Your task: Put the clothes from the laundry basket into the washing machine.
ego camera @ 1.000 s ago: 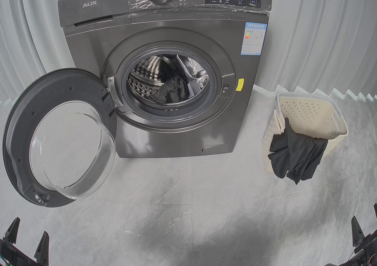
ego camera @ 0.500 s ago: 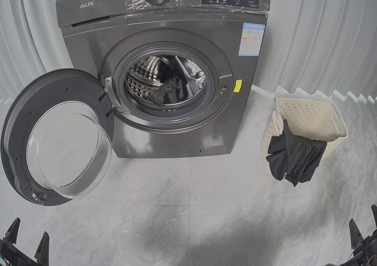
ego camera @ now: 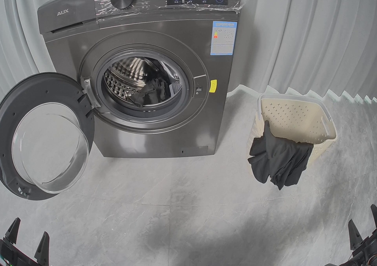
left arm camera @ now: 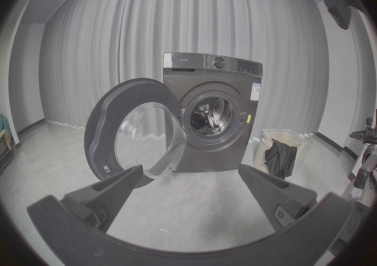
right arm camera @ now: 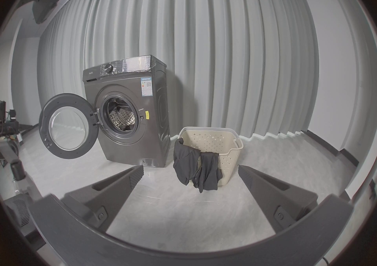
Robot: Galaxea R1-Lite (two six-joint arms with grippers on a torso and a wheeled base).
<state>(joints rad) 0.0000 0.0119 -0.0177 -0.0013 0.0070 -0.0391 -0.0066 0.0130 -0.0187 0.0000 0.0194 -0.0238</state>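
1 dark grey cloth garment (ego camera: 279,157) drapes over the near rim of the cream perforated plastic laundry basket (ego camera: 298,115), its long axis hanging down outside. Apparently another dark garment (ego camera: 151,92) lies inside the open grey front-loading washing machine (ego camera: 157,145). The left gripper (left arm camera: 188,188) and right gripper (right arm camera: 188,188) gape empty.

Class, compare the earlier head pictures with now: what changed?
Only the whole robot shifted right; washing machine and laundry basket did not move. The dark garment still hangs over the basket rim, second garment lies in the drum, door open, left end effector and right end effector open.
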